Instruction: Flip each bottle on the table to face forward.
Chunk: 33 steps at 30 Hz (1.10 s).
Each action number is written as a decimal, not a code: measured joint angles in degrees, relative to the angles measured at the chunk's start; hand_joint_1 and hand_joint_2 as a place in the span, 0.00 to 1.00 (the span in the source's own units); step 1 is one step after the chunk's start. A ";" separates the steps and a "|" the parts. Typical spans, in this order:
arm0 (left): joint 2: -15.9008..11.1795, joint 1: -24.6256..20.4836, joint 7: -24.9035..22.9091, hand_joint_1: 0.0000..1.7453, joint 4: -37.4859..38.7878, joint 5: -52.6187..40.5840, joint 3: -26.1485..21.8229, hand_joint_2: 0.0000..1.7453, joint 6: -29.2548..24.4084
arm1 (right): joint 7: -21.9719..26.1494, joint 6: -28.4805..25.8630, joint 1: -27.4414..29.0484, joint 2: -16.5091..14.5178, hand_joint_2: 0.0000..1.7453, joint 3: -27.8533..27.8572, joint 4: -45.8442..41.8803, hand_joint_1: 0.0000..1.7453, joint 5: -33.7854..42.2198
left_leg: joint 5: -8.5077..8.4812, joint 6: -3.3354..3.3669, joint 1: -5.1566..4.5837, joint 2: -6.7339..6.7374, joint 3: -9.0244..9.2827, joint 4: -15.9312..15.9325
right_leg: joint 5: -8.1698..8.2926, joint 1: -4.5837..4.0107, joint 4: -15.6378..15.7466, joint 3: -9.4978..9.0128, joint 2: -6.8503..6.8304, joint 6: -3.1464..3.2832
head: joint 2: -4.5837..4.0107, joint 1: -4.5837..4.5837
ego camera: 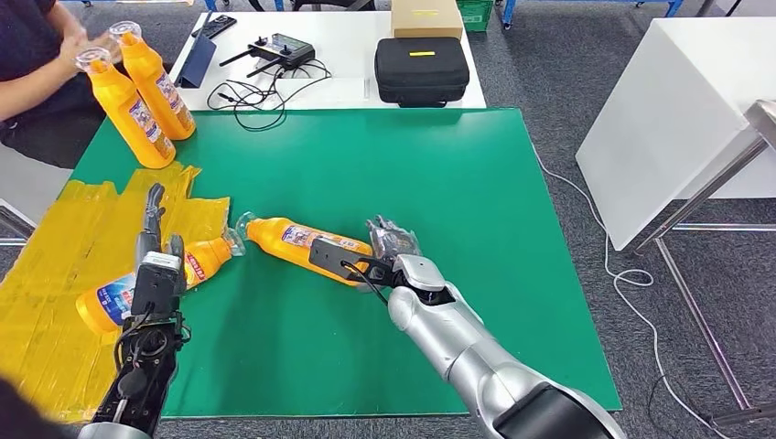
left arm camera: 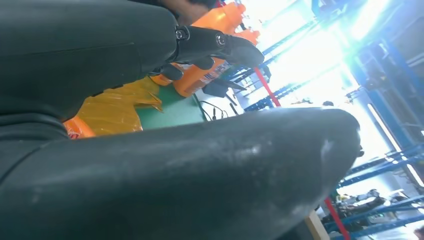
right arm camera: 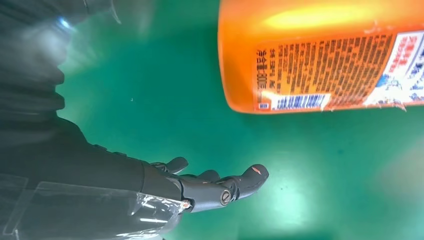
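Nearest you, the left hand [ego camera: 153, 240] sits over the yellow plastic sheet [ego camera: 55, 274] at the left side of the green worktop [ego camera: 476, 201], fingers extended forward and holding nothing; in the left wrist view its dark fingers [left arm camera: 235, 47] reach out with air under them. Directly beneath and beside that hand you have one orange bottle [ego camera: 197, 263] lying on its side, base toward the robot, cap end pointing toward the centre of the worktop. Just to its right, cap ends nearly meeting, a second lying bottle [ego camera: 302, 240] rests on the bare green surface, its printed label facing up. Your right hand [ego camera: 393, 242] is at that bottle's base end, fingers spread and gripping nothing; the right wrist view shows the fingers [right arm camera: 240, 182] uncurled over the green surface with the bottle's back label [right arm camera: 325, 70] close by but apart. Farther off, at the far left corner, two upright bottles [ego camera: 142, 96] stand touching each other, and a person's hand [ego camera: 73, 41] is at their caps. Beyond the green surface, a white table [ego camera: 348, 87] carries a black case [ego camera: 421, 69], a cardboard box [ego camera: 425, 16] and a controller with cables [ego camera: 274, 50].
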<state>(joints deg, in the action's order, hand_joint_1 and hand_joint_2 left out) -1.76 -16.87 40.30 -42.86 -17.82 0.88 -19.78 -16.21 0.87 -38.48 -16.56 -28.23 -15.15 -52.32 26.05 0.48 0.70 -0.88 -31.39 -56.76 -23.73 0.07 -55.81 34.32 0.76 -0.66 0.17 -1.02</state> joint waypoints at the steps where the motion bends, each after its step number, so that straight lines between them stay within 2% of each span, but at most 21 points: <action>1: -0.17 0.48 0.00 0.00 -0.63 0.37 0.47 0.00 -0.12 | -0.03 0.12 0.00 -0.04 1.00 0.03 0.05 0.00 -0.09 | 0.00 0.00 0.00 0.00 0.00 0.00 | 0.00 0.00 0.00 0.01 0.00 0.00 | 0.00 0.00; 15: -1.69 2.28 0.00 0.00 -3.85 2.24 4.02 0.00 -0.72 | -0.36 1.19 -0.01 -0.86 1.00 0.37 0.27 0.00 -1.08 | 0.00 0.00 0.00 0.00 -0.01 0.00 | 0.00 0.00 0.00 0.01 0.00 0.00 | 0.00 -0.01; 19: -1.99 3.04 0.00 0.00 -4.63 3.33 4.14 0.00 -1.23 | -0.36 1.24 0.03 -1.48 0.00 0.37 0.38 0.00 -1.81 | 0.01 0.00 0.00 0.01 -0.02 0.00 | 0.00 0.00 0.00 0.03 0.02 0.00 | 0.00 -0.01; 33: -2.70 9.53 0.00 0.00 -11.87 2.84 2.93 0.00 -1.91 | -0.25 2.32 0.38 -3.76 0.00 -0.85 0.32 0.00 -2.34 | 0.01 -0.01 0.00 0.03 -0.04 0.01 | -0.01 0.00 0.00 0.05 0.02 0.01 | 0.00 0.00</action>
<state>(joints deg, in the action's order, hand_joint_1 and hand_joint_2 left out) -4.46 -7.34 40.30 -54.73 -14.98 3.82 -21.69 -16.46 3.19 -38.11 -20.33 -29.08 -14.83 -54.66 26.06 0.48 0.70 -0.85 -31.43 -56.76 -23.74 0.07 -55.81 34.38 0.78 -0.65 0.17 -1.02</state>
